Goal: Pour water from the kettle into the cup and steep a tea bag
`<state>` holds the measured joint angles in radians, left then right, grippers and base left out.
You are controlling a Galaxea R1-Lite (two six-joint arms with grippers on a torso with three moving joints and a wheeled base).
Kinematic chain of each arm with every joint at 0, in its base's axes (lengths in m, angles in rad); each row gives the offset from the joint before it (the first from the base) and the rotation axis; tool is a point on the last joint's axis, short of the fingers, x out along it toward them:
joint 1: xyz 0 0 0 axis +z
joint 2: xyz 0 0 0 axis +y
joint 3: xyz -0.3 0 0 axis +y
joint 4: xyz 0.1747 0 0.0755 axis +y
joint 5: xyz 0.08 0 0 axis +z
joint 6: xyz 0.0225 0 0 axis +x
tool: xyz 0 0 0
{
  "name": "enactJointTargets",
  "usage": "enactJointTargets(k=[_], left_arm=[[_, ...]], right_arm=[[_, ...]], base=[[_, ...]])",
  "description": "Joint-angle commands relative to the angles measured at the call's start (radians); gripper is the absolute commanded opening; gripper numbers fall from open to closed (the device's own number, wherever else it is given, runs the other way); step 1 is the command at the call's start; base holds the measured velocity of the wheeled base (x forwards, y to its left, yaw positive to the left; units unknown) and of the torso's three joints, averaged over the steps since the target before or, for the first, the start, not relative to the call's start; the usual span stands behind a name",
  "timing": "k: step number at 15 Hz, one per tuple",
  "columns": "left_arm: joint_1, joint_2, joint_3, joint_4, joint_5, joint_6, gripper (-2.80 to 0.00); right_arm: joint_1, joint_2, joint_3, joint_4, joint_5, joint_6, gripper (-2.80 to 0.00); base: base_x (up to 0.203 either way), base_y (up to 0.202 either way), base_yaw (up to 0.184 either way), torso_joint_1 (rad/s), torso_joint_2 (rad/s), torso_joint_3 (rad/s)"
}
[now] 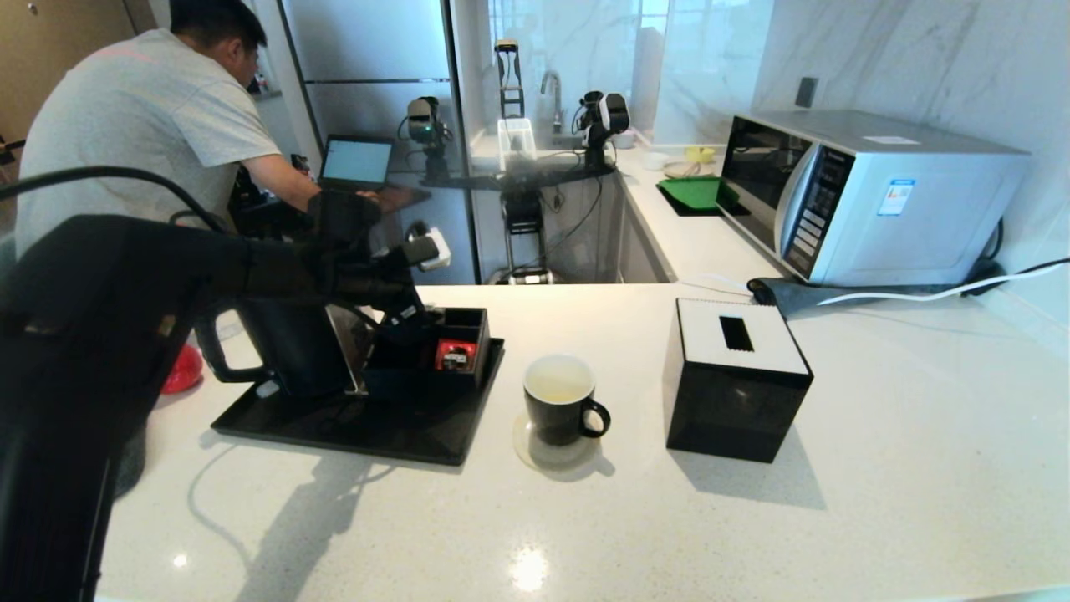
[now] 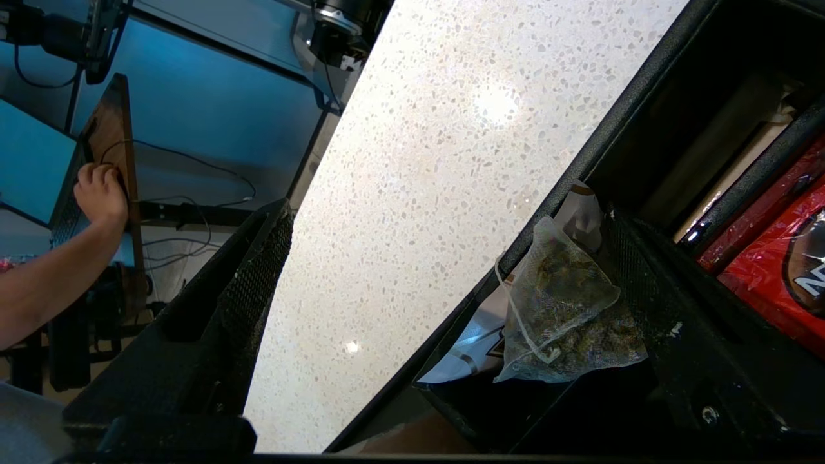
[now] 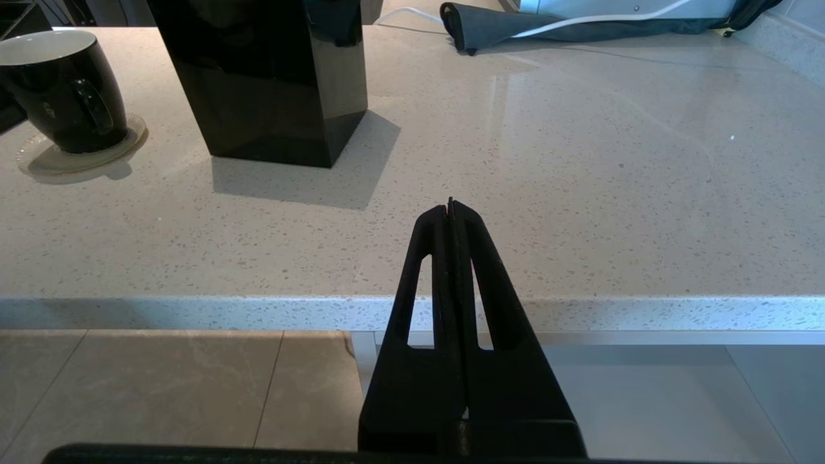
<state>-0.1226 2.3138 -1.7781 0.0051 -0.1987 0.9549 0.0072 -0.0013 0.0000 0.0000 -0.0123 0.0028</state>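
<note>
On a speckled white kitchen counter (image 1: 752,518), the left gripper (image 2: 425,283), fingers apart, reaches the tea bag (image 2: 567,316) at the black organiser's (image 1: 443,368) edge; nearby red sachet (image 2: 773,258) lettering seems unreadable. The right gripper (image 3: 450,205) hangs closed off the counter.

Tabletop (image 2: 419,161): pale speckled stone-like surface, polished, showing glare spots. Left gripper (image 2: 412,303): matt black fingers (image 2: 251,290) with finely knurled, rough inner pads. Tea bag (image 2: 567,316), against the far finger: translucent fine mesh, dry green-brown leaf inside, thin pale thread. Organiser box (image 2: 644,84) beside it: textured matt black plastic rim. Sachet (image 2: 773,258): glossy red foil-like wrap.

Right gripper (image 3: 450,206): smooth matt black plastic. Tissue box (image 3: 271,77) ahead of it: high-gloss black sides, mirror-like. Cup (image 3: 64,90): glossy black glaze, white inside. Cloth (image 3: 515,29) beyond: dark grey fabric, matt, folded.
</note>
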Motion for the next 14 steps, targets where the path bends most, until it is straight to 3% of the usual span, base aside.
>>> enactJointTargets(k=[1,8,14], left_arm=[[0.001,-0.001,-0.003,0.0,0.001,0.007,0.0],[-0.003,-0.029,-0.014,0.007,-0.001,0.005,0.0],[0.003,-0.065,-0.01,0.082,0.001,0.019,0.0]], right_arm=[[0.0,0.001,0.0,0.0,0.0,0.0,-2.8],[0.0,0.001,-0.001,0.0,0.0,0.0,-2.8],[0.0,0.001,0.0,0.0,0.0,0.0,-2.8]], base=[[0.0,0.0,0.0,0.0,0.0,0.0],[0.0,0.0,0.0,0.0,0.0,0.0],[0.0,0.0,0.0,0.0,0.0,0.0]])
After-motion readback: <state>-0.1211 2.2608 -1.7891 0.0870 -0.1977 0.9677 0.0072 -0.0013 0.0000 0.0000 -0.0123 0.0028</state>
